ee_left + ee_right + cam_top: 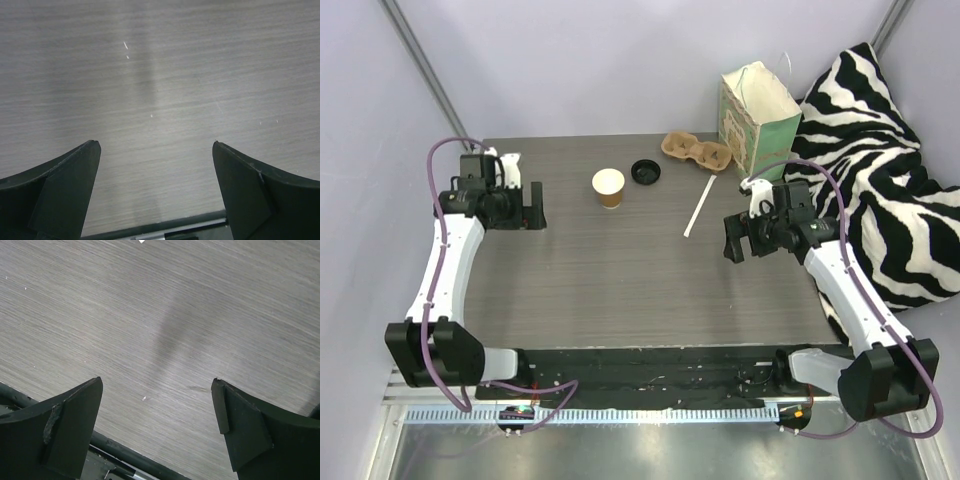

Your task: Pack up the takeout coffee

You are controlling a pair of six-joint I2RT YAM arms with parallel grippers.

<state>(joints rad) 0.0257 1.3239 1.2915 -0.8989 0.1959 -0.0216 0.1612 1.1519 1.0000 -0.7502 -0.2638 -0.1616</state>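
Grey table [620, 285], cup [608, 188], lid [645, 172], carrier [696, 151], straw [699, 209], bag [758, 120]

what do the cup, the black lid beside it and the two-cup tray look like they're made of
cup: most likely paper, matte tan wall with a white rim.
lid: probably thin plastic, black and smooth-looking; too small to be sure.
carrier: looks like moulded pulp, dull brown with soft rounded wells.

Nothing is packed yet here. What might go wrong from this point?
The cup stands open, its lid lying beside it: a hard squeeze may crush or tip it.
The straw lies between the right end effector and the carrier; a reach may sweep it away.
The bag stands at the table's far right corner beside a pillow and may topple when loaded.
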